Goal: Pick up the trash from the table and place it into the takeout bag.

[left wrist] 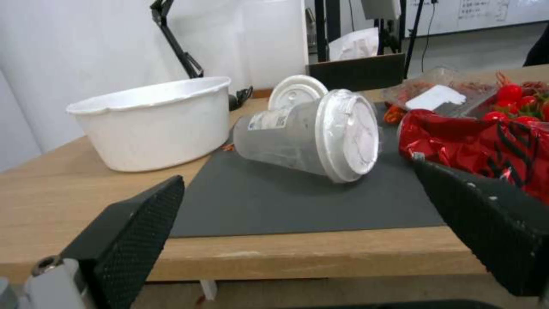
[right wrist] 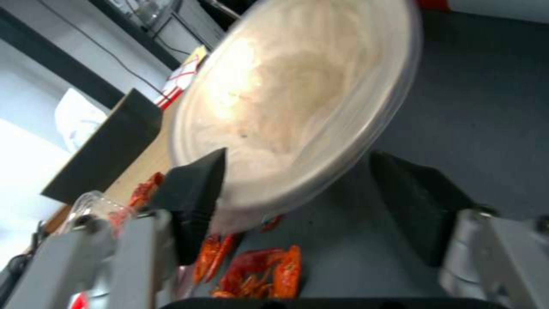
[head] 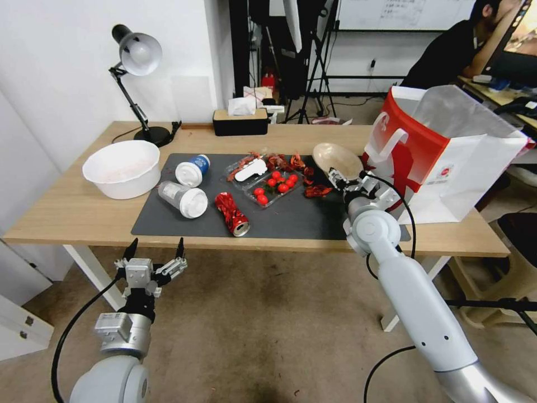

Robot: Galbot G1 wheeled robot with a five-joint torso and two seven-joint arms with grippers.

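On the table point(head: 72, 212), the beige bowl point(head: 335, 158) point(right wrist: 297, 86) stands tilted on edge above the dark mat point(head: 296, 218), just left of the takeout bag point(head: 447, 151). My right gripper point(head: 337, 178) point(right wrist: 297, 159) is open around its lower rim; one finger point(right wrist: 194, 193) touches the bowl, the other stays apart. The crushed red can point(head: 232, 214) point(left wrist: 486, 141), the clear cup point(head: 182, 198) point(left wrist: 303, 133) and the blue-white cup point(head: 193, 169) point(left wrist: 296, 90) lie on the mat. My left gripper point(head: 156, 246) point(left wrist: 297, 180) is held open in front of the table's front edge, above table height, facing the clear cup.
A large white bowl point(head: 122, 168) point(left wrist: 154, 120) sits at the mat's left. A clear tray of cherry tomatoes point(head: 274, 187) and red crayfish shells point(head: 316, 191) point(right wrist: 257, 270) lie mid-mat. A desk lamp point(head: 137, 56) and a black tissue box point(head: 240, 120) stand at the back.
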